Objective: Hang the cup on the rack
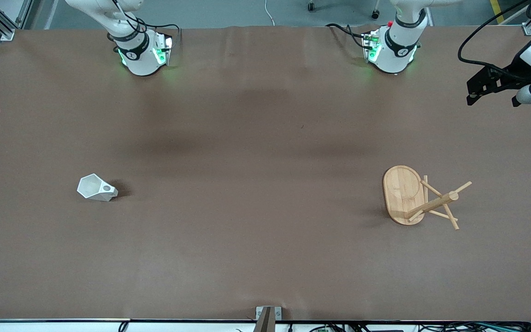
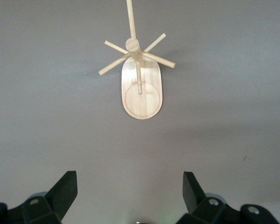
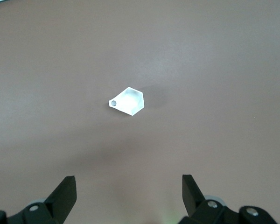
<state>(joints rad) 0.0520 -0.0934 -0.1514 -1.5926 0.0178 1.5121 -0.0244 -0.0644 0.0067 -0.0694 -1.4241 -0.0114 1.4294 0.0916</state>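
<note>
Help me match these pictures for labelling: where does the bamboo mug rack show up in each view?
Front view: the light bamboo mug rack, oval base with angled pegs, stands toward the left arm's end of the table.
Left wrist view: the rack sits high in the picture, above the left gripper, whose jaws are open.
Right wrist view: not in it; only the small white faceted plastic cup shows.
Shared landmark: the brown table cover.

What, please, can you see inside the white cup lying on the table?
The cup lies on its side and its open mouth shows only bare white walls. The deepest part of the inside is hidden in both views.
</note>
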